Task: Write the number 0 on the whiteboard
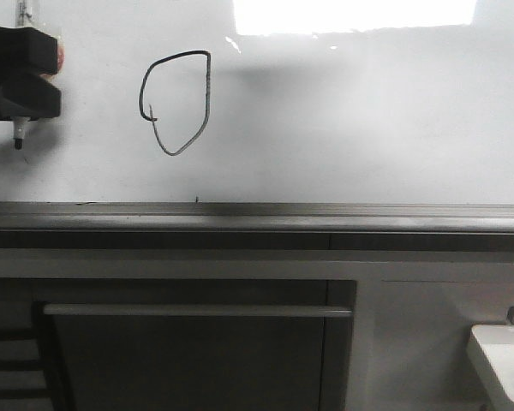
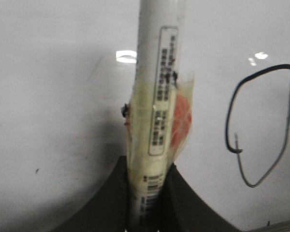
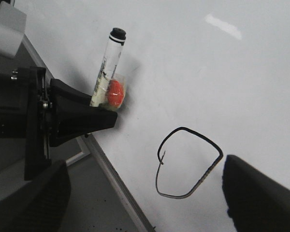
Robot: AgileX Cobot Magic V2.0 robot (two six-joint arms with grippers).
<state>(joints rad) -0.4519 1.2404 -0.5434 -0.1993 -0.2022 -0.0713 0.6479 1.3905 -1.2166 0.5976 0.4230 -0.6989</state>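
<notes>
The number 0 (image 1: 208,86) is a thin black closed loop on the whiteboard (image 1: 368,128), left of its middle. My left gripper (image 1: 34,77) is at the board's far left, shut on a white marker (image 1: 19,133) with its black tip pointing down, left of the loop and apart from it. In the left wrist view the marker (image 2: 157,72) stands between the jaws of the left gripper (image 2: 150,193), with the loop (image 2: 227,121) to one side. My right gripper (image 3: 145,203) is open and empty, looking at the loop (image 3: 175,196) and the left gripper (image 3: 63,116).
A grey metal ledge (image 1: 325,212) runs along the board's lower edge. Below it is a grey cabinet front with a long bar handle (image 1: 197,310). A white part (image 1: 501,360) sits at the lower right. A bright light patch (image 1: 351,15) reflects at the board's top.
</notes>
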